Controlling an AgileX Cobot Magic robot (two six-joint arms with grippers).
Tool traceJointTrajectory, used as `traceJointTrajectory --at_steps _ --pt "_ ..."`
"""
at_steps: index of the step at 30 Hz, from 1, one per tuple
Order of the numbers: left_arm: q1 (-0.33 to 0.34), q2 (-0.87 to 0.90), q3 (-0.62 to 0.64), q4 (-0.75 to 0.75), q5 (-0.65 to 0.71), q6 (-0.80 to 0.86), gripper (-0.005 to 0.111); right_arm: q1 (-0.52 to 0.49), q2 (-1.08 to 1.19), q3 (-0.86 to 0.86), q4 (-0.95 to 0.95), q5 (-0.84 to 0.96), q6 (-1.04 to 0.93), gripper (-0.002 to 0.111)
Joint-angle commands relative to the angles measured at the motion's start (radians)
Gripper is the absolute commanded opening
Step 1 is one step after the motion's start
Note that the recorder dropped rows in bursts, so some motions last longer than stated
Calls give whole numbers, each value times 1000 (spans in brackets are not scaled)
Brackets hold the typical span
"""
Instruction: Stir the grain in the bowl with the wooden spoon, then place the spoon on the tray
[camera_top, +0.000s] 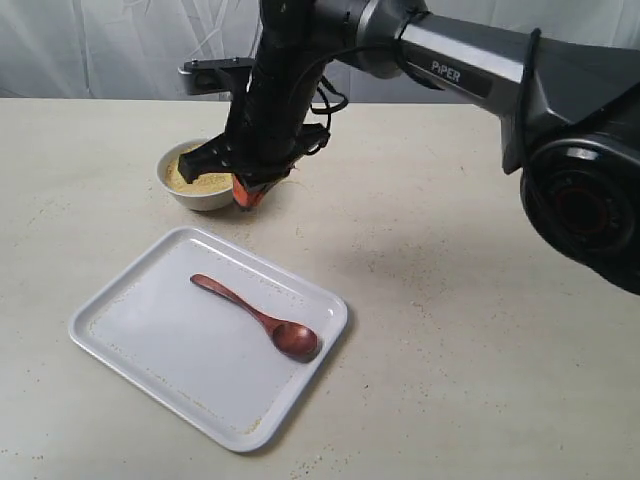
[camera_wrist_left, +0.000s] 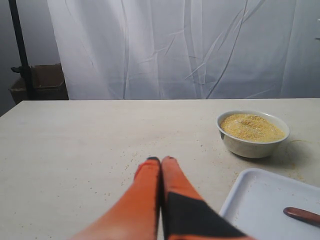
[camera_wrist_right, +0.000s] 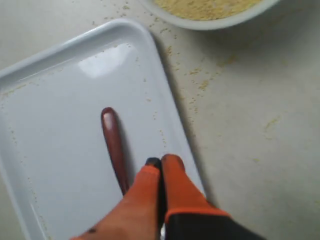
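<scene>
The left gripper (camera_wrist_left: 160, 160) is clenched, empty, near the large flat white rectangular tray (camera_top: 150, 330). Beyond the tray, the right arm (camera_top: 280, 90) half hides the small white ceramic bowl (camera_top: 195, 198) of yellow-tan grain (camera_top: 205, 183); the right gripper (camera_wrist_right: 160, 161) hangs pinched shut, empty. The dark reddish-brown wooden spoon (camera_top: 252, 313) lies on the tray

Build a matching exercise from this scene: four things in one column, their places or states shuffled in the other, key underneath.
Column A
1. wooden spoon
2. grain
3. right tool
4. tray

Column B
a. shut, holding nothing
b. flat on the table, near the bowl
c. lying on the tray
d. inside the bowl

Pairs: 1-c, 2-d, 3-a, 4-b
</scene>
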Motion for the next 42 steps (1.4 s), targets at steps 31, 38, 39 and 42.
traceJointTrajectory --at_steps 31,38,39,42 --pt "-6 -5 2 0 -5 0 0 -494 -1457 1174 -341 -248 241 0" --pt "-6 -5 2 0 -5 0 0 -494 -1778 1319 -377 -357 241 0" --pt "-6 -5 2 0 -5 0 0 -494 -1820 1353 -379 -392 241 0" --pt "-6 -5 2 0 -5 0 0 -494 -1922 1477 -390 -539 234 0"
